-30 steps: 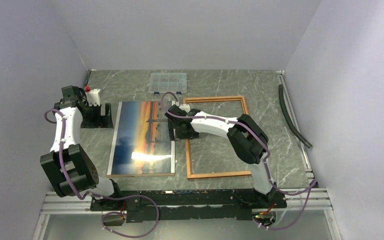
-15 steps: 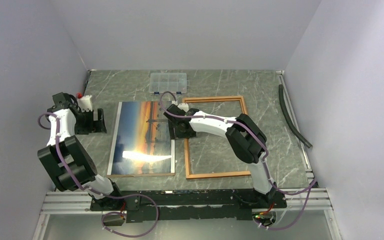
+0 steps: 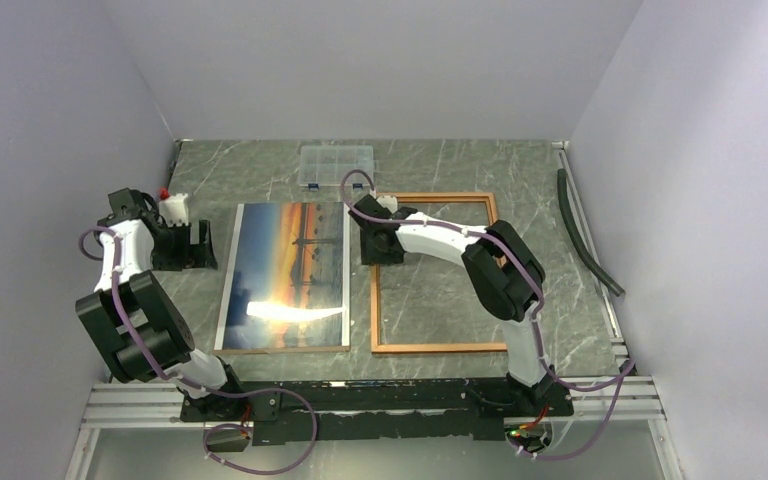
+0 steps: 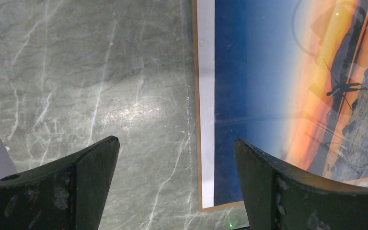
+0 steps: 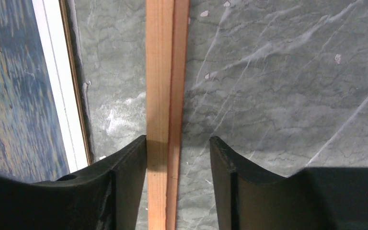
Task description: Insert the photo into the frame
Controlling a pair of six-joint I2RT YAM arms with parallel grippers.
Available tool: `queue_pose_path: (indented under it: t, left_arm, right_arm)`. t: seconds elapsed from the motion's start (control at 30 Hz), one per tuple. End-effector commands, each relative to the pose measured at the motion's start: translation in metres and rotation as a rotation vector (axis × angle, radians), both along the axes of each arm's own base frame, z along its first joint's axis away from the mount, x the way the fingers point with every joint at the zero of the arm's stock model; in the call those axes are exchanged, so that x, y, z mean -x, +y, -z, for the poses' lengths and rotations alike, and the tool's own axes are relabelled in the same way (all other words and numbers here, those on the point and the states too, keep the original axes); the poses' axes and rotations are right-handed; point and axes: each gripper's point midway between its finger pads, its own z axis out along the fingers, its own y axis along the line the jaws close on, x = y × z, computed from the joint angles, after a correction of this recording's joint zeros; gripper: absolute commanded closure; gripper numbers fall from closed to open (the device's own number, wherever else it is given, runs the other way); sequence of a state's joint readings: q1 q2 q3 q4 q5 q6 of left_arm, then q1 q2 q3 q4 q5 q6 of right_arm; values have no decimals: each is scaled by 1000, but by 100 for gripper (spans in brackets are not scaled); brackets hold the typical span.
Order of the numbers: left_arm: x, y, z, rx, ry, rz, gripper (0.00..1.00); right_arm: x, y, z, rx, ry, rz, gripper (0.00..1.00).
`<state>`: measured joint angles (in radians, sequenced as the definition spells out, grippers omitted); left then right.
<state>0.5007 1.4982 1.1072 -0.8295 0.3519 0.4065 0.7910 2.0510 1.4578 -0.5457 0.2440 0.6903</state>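
The photo (image 3: 285, 275) lies face up left of centre, on a brown board. It also shows in the left wrist view (image 4: 268, 96) and at the left edge of the right wrist view (image 5: 14, 96). The frame (image 3: 440, 348) lies flat to its right, with the table showing through it. My right gripper (image 3: 380, 248) is open and straddles the frame's left rail (image 5: 165, 72). In the right wrist view (image 5: 178, 140) its left finger touches the rail and its right finger stands apart. My left gripper (image 3: 185, 247) is wide open and empty just left of the photo, also in the left wrist view (image 4: 175, 141).
The brown backing board (image 3: 280, 349) shows as a thin edge round the photo (image 4: 195, 96). A clear compartment box (image 3: 335, 166) sits at the back. A white and red part is fixed to the left arm's gripper. A black hose (image 3: 585, 235) lies along the right wall.
My right gripper moved right, from the photo's right edge onto the frame's left rail. My left arm came down a little, just left of the photo.
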Motion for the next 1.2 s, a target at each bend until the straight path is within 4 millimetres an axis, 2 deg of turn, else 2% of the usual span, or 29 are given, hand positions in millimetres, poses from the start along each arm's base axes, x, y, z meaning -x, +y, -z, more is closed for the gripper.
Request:
queue_pose_path:
  t: [0.0, 0.1, 0.17, 0.3, 0.37, 0.43, 0.57, 0.7, 0.97, 1.17]
  left_arm:
    - [-5, -6, 4, 32, -25, 36, 5]
    - [-8, -6, 10, 40, -22, 37, 5]
    - [-10, -6, 14, 32, -16, 43, 5]
    - [-17, 0, 25, 0, 11, 32, 5]
    - [-20, 1, 30, 1, 19, 24, 10]
    - [-23, 2, 38, -6, 29, 23, 16]
    - [-28, 9, 46, -41, 34, 4, 23]
    - [-27, 11, 53, -56, 40, -8, 30]
    - [-18, 2, 76, -70, 84, 14, 40]
    - [-16, -3, 79, -57, 91, 23, 45]
  right_arm:
    - [-13, 4, -9, 1, -45, -15, 51]
    - [-24, 4, -20, 8, -75, -4, 52]
    - [-30, 0, -33, 18, -98, 9, 49]
    - [-25, 3, -66, -8, -142, 30, 29]
    - [-16, 14, -79, -68, -153, 14, 21]
    - [-8, 29, -83, -135, -145, -13, 18]
    - [10, 62, -73, -222, -71, -75, 16]
    - [17, 78, -54, -244, -17, -103, 16]
    - [24, 83, -26, -249, 49, -100, 17]
    - [32, 89, -14, -278, 98, -94, 18]
